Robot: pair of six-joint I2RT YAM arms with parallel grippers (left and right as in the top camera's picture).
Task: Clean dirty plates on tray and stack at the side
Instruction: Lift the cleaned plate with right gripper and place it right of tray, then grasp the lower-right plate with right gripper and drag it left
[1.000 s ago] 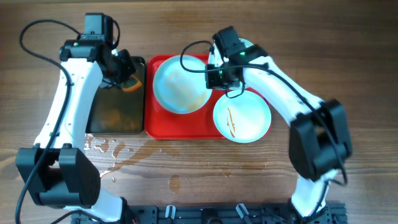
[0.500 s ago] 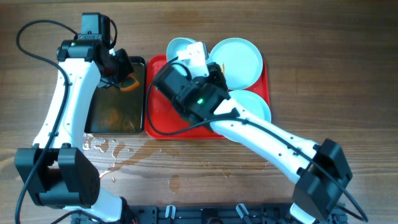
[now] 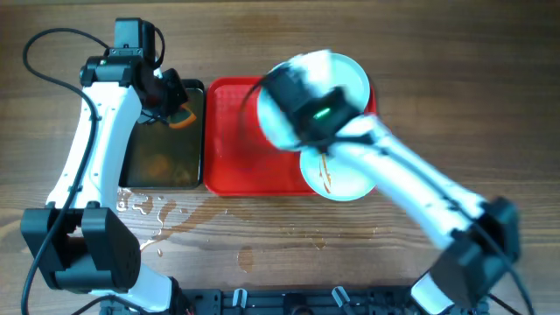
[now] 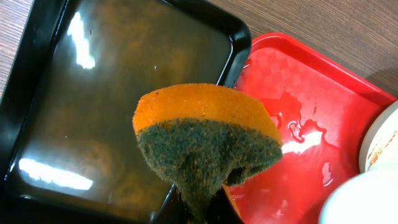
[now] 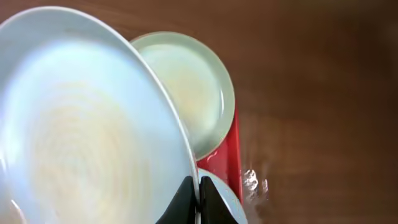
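Pale plate (image 5: 81, 124) looks stiff, slippery, breakable; right pincer (image 5: 198, 196) clamps its rim. Left pincer (image 4: 203, 210) clamps the sponge (image 4: 205, 140).

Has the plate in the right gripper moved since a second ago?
Yes. The plate was held above the left half of the red tray; now it is lifted and shifted right, leaving that half bare, clamped in the right gripper.

Robot lab bench — two cabled arms (image 3: 92, 149) on a wooden table (image 3: 490, 70)
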